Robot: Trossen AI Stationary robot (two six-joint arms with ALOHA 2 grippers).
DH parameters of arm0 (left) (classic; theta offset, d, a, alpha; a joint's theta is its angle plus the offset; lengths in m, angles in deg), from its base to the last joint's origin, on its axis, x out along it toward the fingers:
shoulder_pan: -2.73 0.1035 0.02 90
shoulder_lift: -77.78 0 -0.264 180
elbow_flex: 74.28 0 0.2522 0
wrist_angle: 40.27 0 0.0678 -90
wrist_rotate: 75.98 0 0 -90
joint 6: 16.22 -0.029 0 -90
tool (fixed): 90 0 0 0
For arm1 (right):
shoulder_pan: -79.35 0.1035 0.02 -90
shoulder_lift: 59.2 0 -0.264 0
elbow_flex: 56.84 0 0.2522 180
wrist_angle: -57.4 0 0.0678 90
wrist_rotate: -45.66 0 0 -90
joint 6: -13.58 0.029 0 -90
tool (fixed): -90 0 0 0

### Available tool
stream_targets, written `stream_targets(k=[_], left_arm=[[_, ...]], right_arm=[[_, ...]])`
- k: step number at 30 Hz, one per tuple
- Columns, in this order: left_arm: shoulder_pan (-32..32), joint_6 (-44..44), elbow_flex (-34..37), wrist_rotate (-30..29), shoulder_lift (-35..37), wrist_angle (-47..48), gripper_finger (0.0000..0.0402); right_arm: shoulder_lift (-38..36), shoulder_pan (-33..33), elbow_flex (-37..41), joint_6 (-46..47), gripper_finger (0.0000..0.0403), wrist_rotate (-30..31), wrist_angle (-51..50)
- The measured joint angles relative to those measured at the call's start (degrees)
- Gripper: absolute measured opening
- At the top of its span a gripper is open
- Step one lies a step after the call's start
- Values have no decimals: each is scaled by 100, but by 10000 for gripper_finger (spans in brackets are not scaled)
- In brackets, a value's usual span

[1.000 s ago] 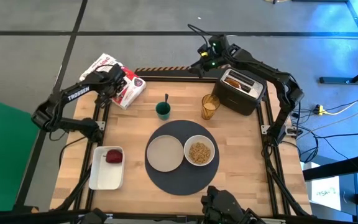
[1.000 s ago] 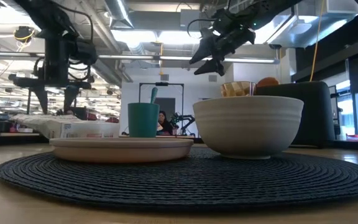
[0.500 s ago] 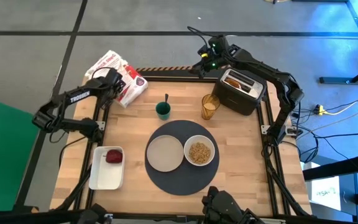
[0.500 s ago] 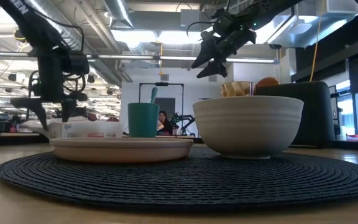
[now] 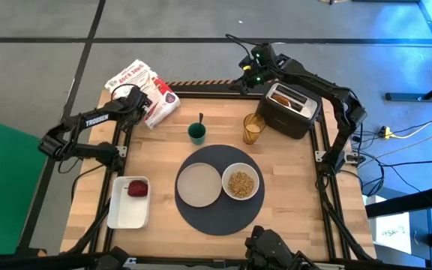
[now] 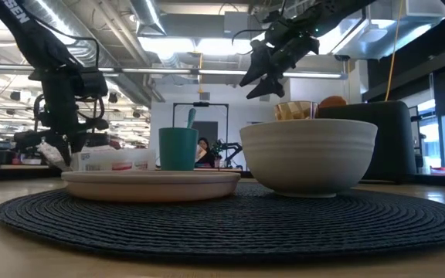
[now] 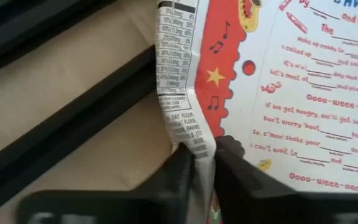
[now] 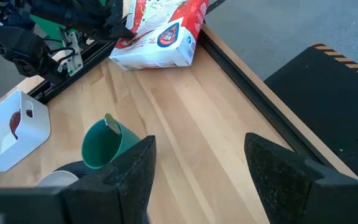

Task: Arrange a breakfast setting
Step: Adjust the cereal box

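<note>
A white and red cereal package (image 5: 147, 84) lies on the table's far left corner, and my left gripper (image 7: 202, 155) is shut on its edge. The dark grey mat (image 5: 220, 221) carries the beige plate (image 5: 199, 184) and the white bowl (image 5: 240, 183) of cereal. Behind them stand the green cup (image 5: 196, 133) and the amber glass (image 5: 253, 128). The red fruit (image 5: 137, 187) lies in the white tray (image 5: 122, 216). A toasted round (image 5: 282, 97) sticks up from the toaster (image 5: 295, 120). My right gripper (image 5: 247, 66) hangs open above the far edge. My left gripper pinches a creased edge of the package (image 7: 194, 140), beside the nutrition panel, between its two fingers. The fingers come slanting down from above on the package's left side. The package lies flat on the table corner and its frame.
Black frame rails (image 5: 118, 142) run along the table's left and far edges. The toaster fills the far right corner. Bare wood (image 5: 156, 150) lies between the package, the cup and the tray.
My left gripper has sunk toward the cereal package at the far left corner and shut on its edge. The package still lies on the table. My right gripper has kept its place above the far edge.
</note>
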State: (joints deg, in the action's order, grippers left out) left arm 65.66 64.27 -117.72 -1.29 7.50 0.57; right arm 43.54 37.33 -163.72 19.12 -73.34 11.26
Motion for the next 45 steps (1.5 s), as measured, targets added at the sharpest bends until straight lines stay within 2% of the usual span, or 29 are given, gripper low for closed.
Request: stream_targets(k=[2,7,12,22,34,39,45], left_arm=[[0,-30,6,-8,-4,-96,15],[-78,-32,-40,-10,9,-194,16],[-495,-175,-293,-263,280,-185,13],[-1128,-2194,-967,-1504,1381,-187,9],[-1644,-4177,-1008,-1734,2541,-556,2],[-1951,-4892,-1013,-1604,3139,-1077,2],[-2132,-5809,-1015,-408,3717,-1534,2]], right_arm=[[0,0,0,1,234,1,0],[0,0,0,0,234,3,18],[0,0,0,-5,234,-16,281],[0,0,0,-4,234,-550,1257],[329,53,0,232,234,-778,2551],[676,79,1,1160,254,-1154,2993],[752,79,4,1914,332,-1561,4145]])
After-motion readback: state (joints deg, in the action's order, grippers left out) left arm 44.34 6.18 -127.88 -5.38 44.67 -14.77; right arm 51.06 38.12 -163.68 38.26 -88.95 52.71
